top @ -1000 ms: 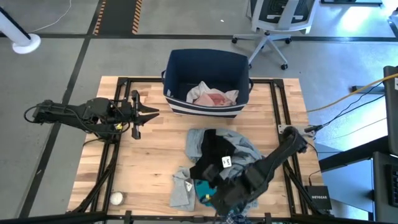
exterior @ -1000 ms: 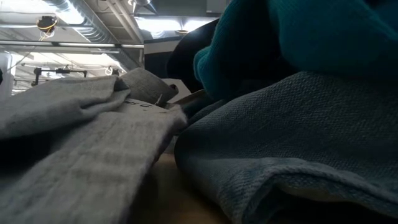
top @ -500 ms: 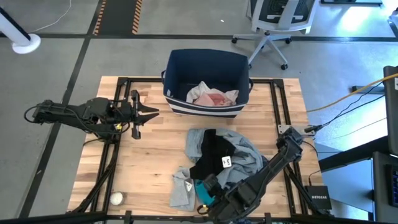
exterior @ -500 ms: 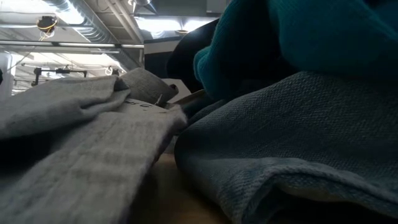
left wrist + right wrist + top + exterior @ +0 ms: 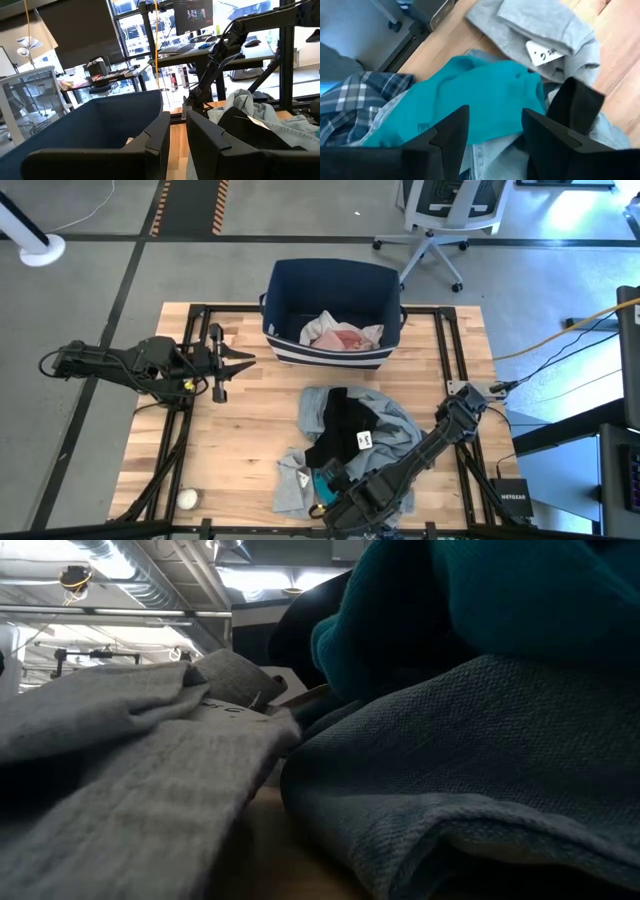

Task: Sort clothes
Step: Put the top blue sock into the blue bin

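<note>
A pile of clothes lies on the near middle of the table: a black garment (image 5: 345, 425), a grey-blue denim one (image 5: 398, 428), a light grey one (image 5: 293, 483) and a teal one (image 5: 324, 480). A blue plaid piece (image 5: 350, 95) shows beside the teal garment (image 5: 485, 100). White and pink clothes (image 5: 340, 335) lie in the navy bin (image 5: 330, 280). My right gripper (image 5: 495, 117) is open over the teal garment at the near edge, a finger on either side of its middle. My left gripper (image 5: 238, 362) is open and empty at the table's left.
A small white ball (image 5: 187, 499) lies at the near left corner. The navy bin stands at the far middle and also shows in the left wrist view (image 5: 90, 125). In the low view the grey (image 5: 130, 770), teal (image 5: 480, 600) and denim (image 5: 460, 760) garments fill the picture.
My right gripper has come down over the teal garment. The clothes have stayed where they were.
</note>
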